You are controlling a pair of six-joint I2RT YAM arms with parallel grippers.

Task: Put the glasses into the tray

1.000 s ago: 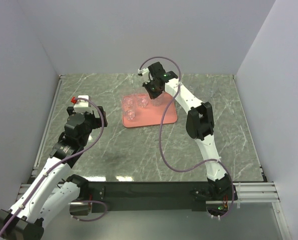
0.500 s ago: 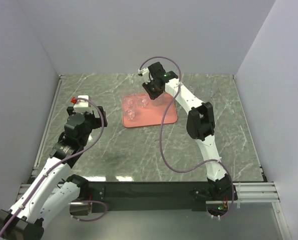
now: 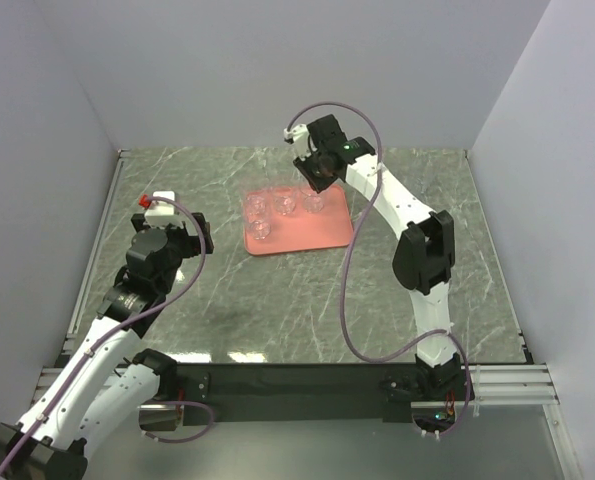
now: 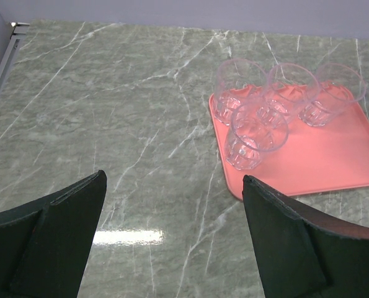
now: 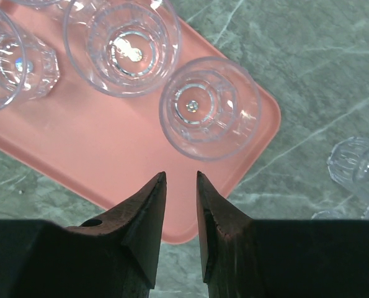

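The salmon-pink tray (image 3: 322,232) lies at the middle back of the table. Several clear glasses stand upright on it: three in a back row (image 3: 285,203) and one in front (image 3: 262,230). My right gripper (image 3: 317,172) hovers above the tray's far right corner, jaws a narrow gap apart and empty. In the right wrist view its tips (image 5: 180,177) are just short of the nearest glass (image 5: 209,105) on the tray (image 5: 97,155). My left gripper (image 4: 175,236) is wide open and empty, left of the tray (image 4: 333,161).
More clear glasses (image 5: 355,161) stand on the marble beyond the tray's far corner, at the right edge of the right wrist view. Grey walls close in the table at the back and both sides.
The right gripper has let go of a glass, which now stands as the third in the tray's back row. The gripper has lifted and drawn back to the right. The left arm is still.
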